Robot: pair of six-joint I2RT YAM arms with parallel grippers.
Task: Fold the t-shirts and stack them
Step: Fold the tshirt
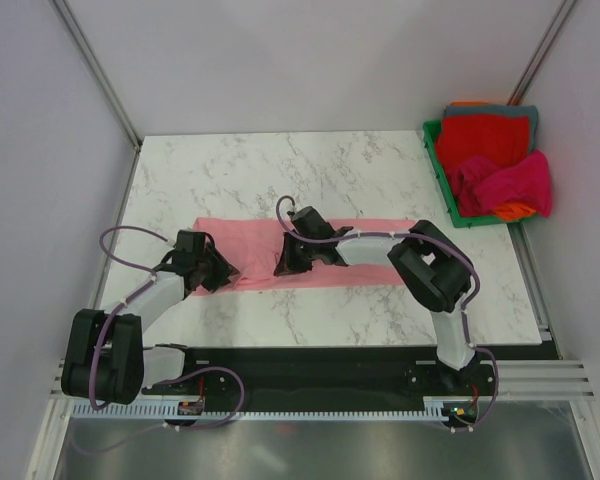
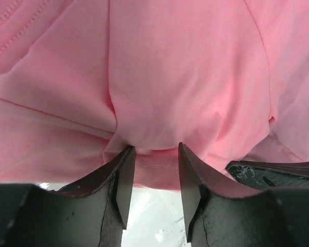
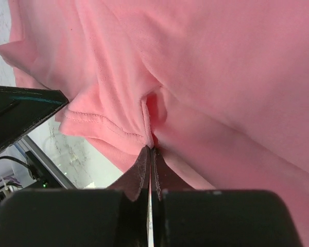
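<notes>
A light salmon-pink t-shirt (image 1: 370,250) lies as a long folded band across the middle of the marble table (image 1: 230,170). My left gripper (image 1: 230,272) is at the band's left end. In the left wrist view its jaws (image 2: 155,150) stand apart, with the shirt's hem (image 2: 159,167) just past the tips and cloth beneath the fingers. My right gripper (image 1: 283,262) is near the band's middle. In the right wrist view it (image 3: 150,149) is shut on a pinched fold of the shirt (image 3: 221,77).
A green plastic bin (image 1: 442,175) stands at the table's back right corner. It holds a red tee (image 1: 485,135), a magenta one (image 1: 515,182), an orange one (image 1: 515,211) and a teal-grey one (image 1: 525,110). White walls enclose the table.
</notes>
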